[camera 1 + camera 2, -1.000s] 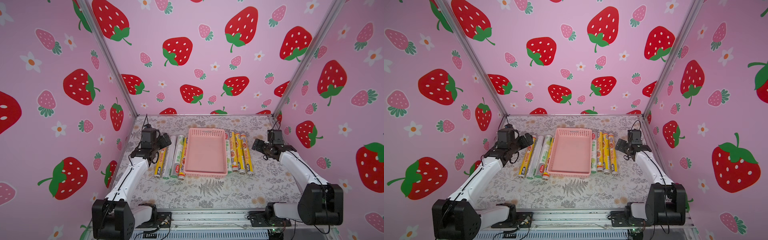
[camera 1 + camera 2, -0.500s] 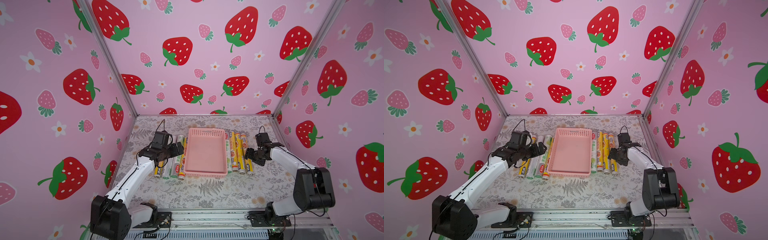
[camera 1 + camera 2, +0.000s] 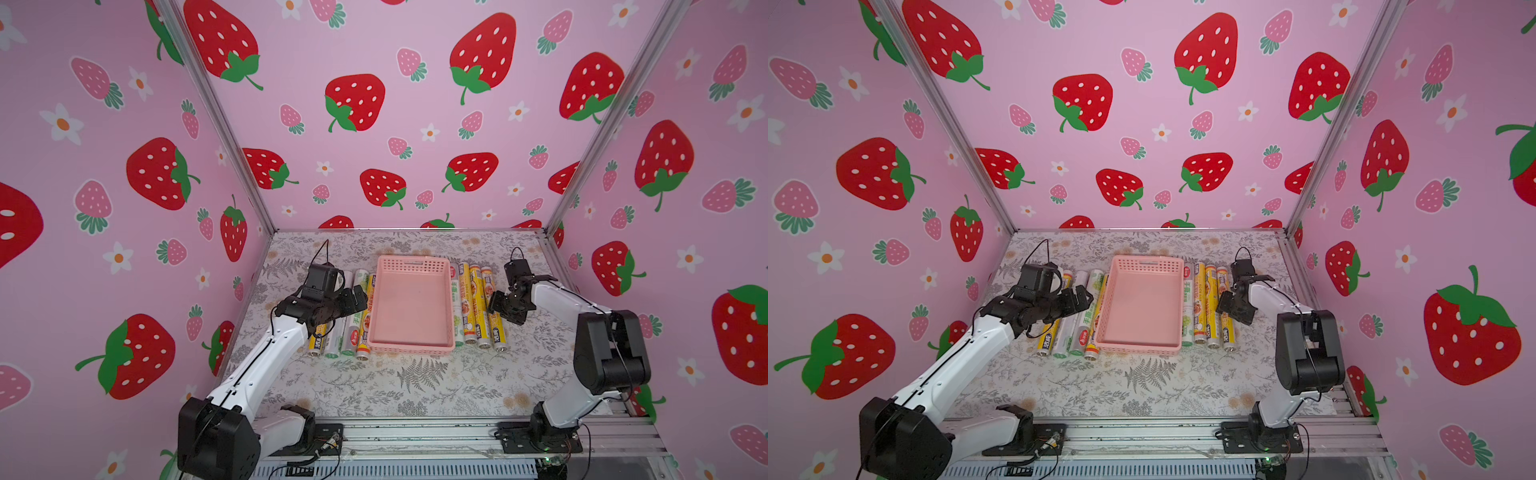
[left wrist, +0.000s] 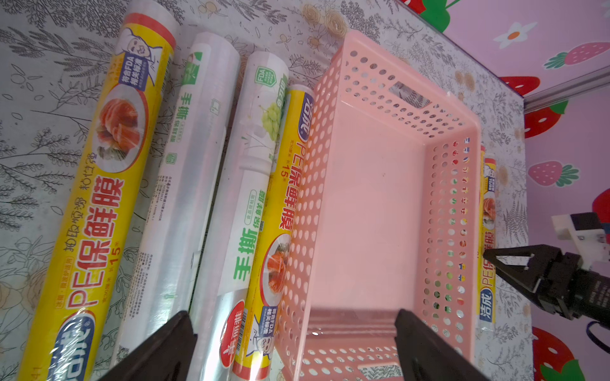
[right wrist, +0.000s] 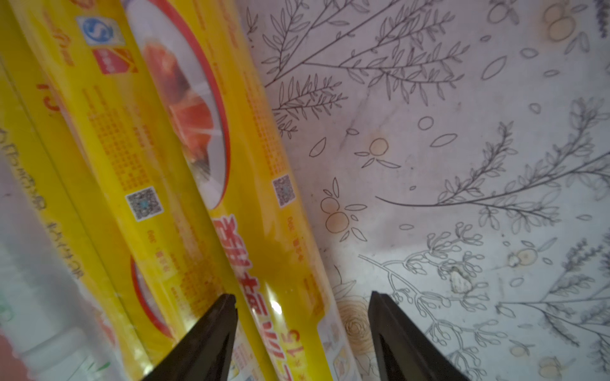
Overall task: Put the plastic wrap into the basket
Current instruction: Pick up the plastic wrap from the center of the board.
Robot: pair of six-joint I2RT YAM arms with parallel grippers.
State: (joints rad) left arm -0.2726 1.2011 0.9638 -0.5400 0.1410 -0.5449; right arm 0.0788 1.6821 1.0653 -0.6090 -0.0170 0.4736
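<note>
Top views, both of them, show the pink basket [image 3: 413,264] [image 3: 1148,262] in the middle of the flowered counter [image 3: 415,386]. The plastic wrap [image 3: 350,332] lies all outside it: four rolls along the left side of the basket and four rolls [image 3: 471,299] along its right side, all parallel to it.

Left wrist view: the left jaws stand wide apart and hold nothing, above the rolls [image 4: 99,198] just beside the basket [image 4: 379,198].

Right wrist view: the right jaws are partly open, one on each side of the outermost yellow roll [image 5: 251,211], the one farthest from the basket. There is a gap on the counter [image 5: 462,165] side, so it is not yet gripped.
</note>
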